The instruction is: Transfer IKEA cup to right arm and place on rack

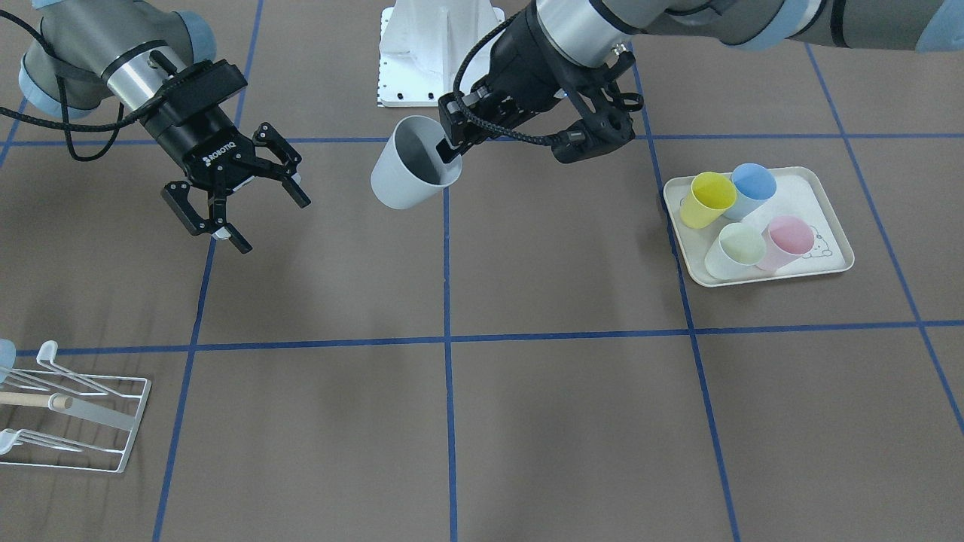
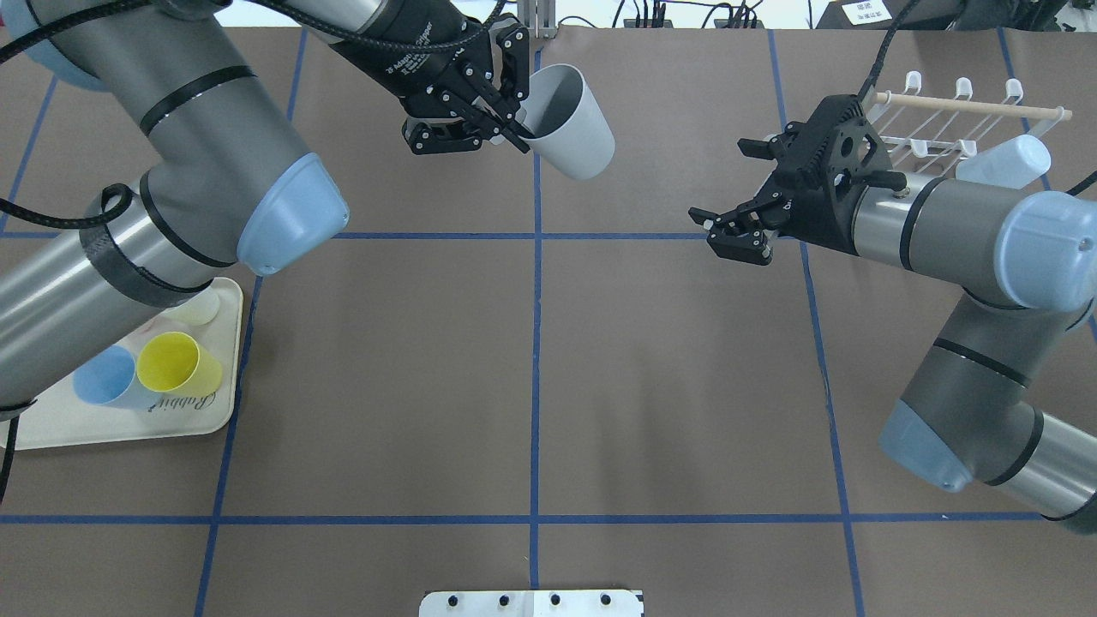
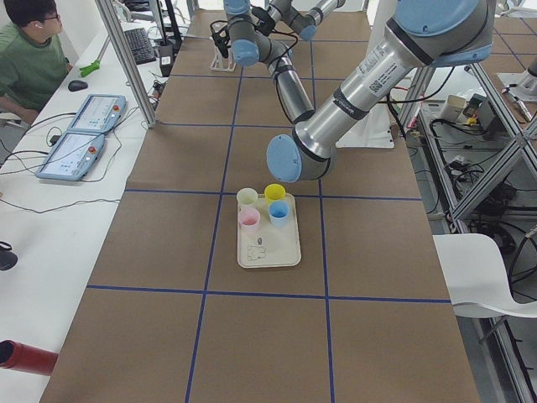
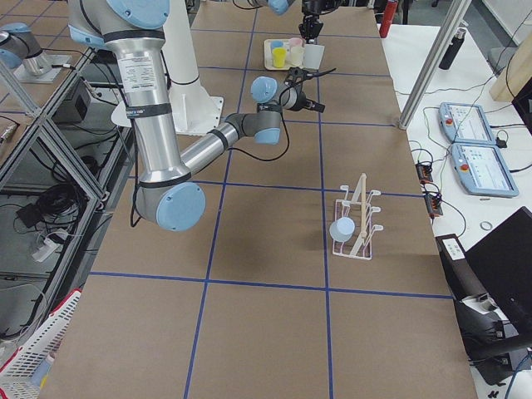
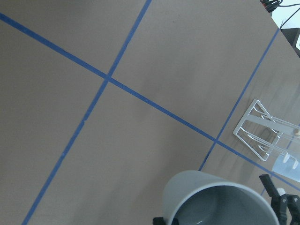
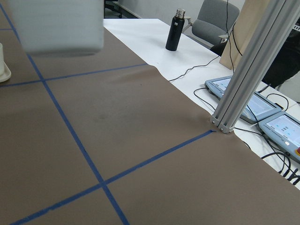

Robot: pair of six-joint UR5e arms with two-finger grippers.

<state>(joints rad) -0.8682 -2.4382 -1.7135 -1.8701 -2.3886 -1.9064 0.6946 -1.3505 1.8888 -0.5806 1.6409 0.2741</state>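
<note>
1. The left gripper (image 1: 452, 150) is clamped on the rim of the grey IKEA cup (image 1: 410, 169), holding it tilted above the table (image 1: 527, 421).
2. The right gripper (image 1: 271, 224) hangs wide open and empty, apart from the cup.
3. The rack (image 1: 98, 421) stands farther off and seemingly carries a pale blue cup (image 2: 1007, 161).

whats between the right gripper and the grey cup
Nothing: only air over bare table separates the right gripper from the cup, which the left gripper holds. The overhead view shows it best.
</note>
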